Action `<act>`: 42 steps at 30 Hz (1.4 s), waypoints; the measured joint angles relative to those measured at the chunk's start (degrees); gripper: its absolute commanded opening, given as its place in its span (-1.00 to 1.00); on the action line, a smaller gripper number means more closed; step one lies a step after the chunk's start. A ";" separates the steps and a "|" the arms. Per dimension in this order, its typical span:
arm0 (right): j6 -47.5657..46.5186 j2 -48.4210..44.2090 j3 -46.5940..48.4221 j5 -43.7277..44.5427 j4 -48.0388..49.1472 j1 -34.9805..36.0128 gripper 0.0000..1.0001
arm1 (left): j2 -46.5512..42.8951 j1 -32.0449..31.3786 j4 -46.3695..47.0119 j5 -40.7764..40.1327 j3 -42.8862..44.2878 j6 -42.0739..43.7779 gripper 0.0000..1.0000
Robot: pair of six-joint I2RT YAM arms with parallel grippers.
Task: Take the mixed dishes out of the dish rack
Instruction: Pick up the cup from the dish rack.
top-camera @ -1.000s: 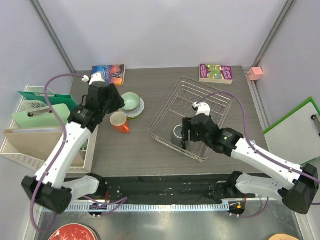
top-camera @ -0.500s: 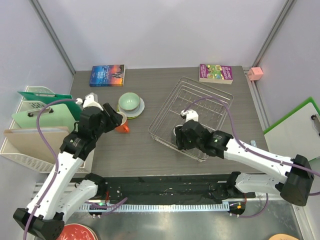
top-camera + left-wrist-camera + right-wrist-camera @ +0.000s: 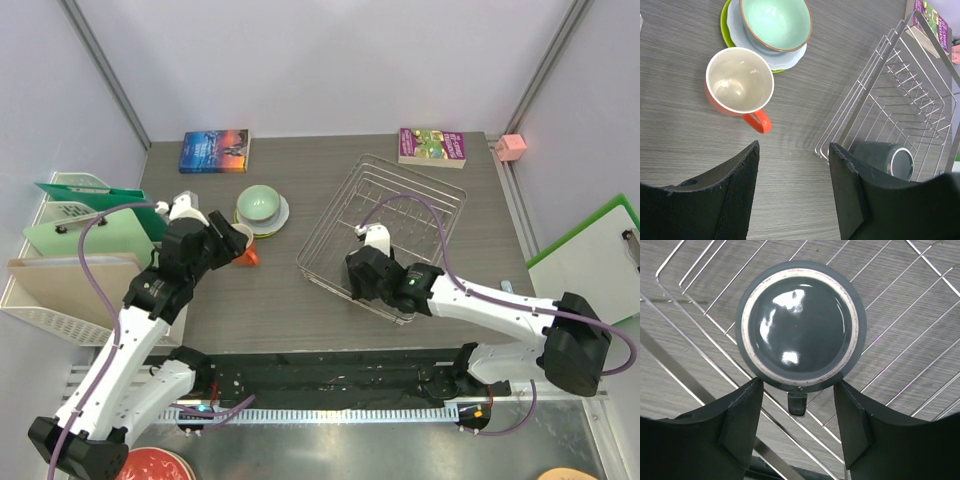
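Observation:
The orange mug [image 3: 740, 85] stands upright on the table, next to the mint bowl [image 3: 776, 22], which sits on the light grey plate [image 3: 790, 52] and the lime-green plate [image 3: 725, 22]. My left gripper [image 3: 792, 200] is open and empty, above bare table just near of the orange mug [image 3: 247, 253]. The grey mug [image 3: 800, 325] stands upside down in the wire dish rack [image 3: 670, 360], handle [image 3: 797, 402] towards me. My right gripper [image 3: 797, 425] is open over the handle, its fingers at the mug's near edge. In the top view my right gripper [image 3: 357, 272] hides the mug in the rack [image 3: 416, 172].
Two books lie at the back, one left [image 3: 215, 150] and one right [image 3: 432, 146], with a pink block [image 3: 511, 146] further right. White file trays with green clipboards [image 3: 60, 230] stand at the left table edge. A red plate [image 3: 150, 465] lies below the near edge.
My left arm has drawn back from beside the bowl stack to just near of the orange mug. My right gripper has moved left over the grey mug.

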 measured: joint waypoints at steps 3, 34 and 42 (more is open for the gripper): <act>0.55 1.27 -0.24 0.81 1.38 -0.07 0.21 | -0.11 0.00 0.02 0.00 -0.24 -0.26 0.15; 0.37 -1.09 -3.65 2.58 -0.07 0.07 -0.97 | -0.33 0.00 0.94 0.48 -2.69 -2.34 0.12; -1.55 -13.27 5.97 2.43 -1.86 -0.04 -0.98 | -0.31 0.00 2.91 0.76 -2.69 -2.45 0.13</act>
